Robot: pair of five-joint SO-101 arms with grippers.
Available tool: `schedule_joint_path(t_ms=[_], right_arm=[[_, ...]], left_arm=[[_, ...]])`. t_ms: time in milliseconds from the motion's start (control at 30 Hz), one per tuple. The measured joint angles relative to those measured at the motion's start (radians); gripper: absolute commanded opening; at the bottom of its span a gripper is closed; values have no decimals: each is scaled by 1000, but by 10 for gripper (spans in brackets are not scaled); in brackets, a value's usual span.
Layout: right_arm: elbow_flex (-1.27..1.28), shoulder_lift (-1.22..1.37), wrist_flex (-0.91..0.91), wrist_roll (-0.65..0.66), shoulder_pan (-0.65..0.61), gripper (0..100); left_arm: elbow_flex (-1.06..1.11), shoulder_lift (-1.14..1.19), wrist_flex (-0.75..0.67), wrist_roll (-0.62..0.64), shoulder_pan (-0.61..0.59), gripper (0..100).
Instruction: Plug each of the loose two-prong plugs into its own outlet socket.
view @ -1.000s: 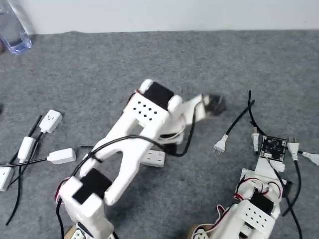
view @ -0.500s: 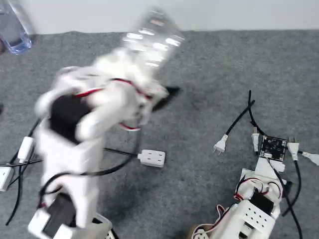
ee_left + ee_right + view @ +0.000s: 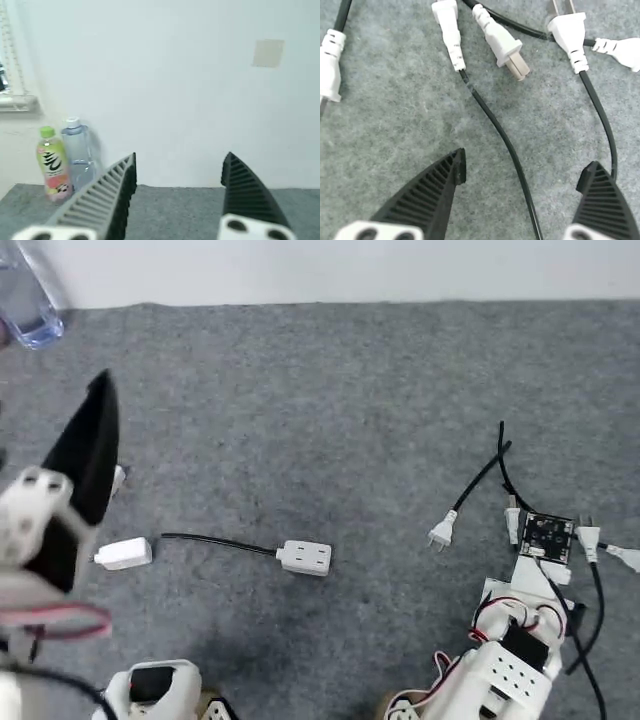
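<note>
Left jaws: open, holding nothing. My left arm (image 3: 60,500) is up high at the left edge of the counter (image 3: 330,390), with the jaws aimed at the far wall and 2 bottles (image 3: 65,157).
Right jaws: open and empty, low over the tangle of plugs at the near right.
Plugs under right jaws: I count 5 white ones. 1 has flat prongs (image 3: 500,42), 1 is slim (image 3: 447,20), 1 has its prongs pointing away (image 3: 567,30), and 1 is at each side edge (image 3: 330,65). A black cord (image 3: 505,145) runs between the jaws.
Lone plug: a two-prong plug (image 3: 441,533) lies just left of that tangle, well apart from any socket.
Outlet socket: white block (image 3: 305,557) at mid-counter. Its cord leads left and ends just short of a white piece (image 3: 125,553).
Step in hand: I judge this to be the pick stage. No plug I can see is seated.
Next move: close the right jaws across 1 plug body and carry it left to the socket. Bring the left jaws down to pin the socket.
Watch: the crossing cords may drag neighbouring plugs along.
</note>
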Motion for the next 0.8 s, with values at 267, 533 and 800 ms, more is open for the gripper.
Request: schedule_joint_path(t_ms=[267,533,800], right_arm=[[0,0,0,0,0,343],[29,0,0,0,0,344],[29,0,0,0,86,343]], left_arm=[[342,-374,0,3,-20,261],[980,-663,-104,-40,-20,261],[1502,-999,-187,-308,-20,261]])
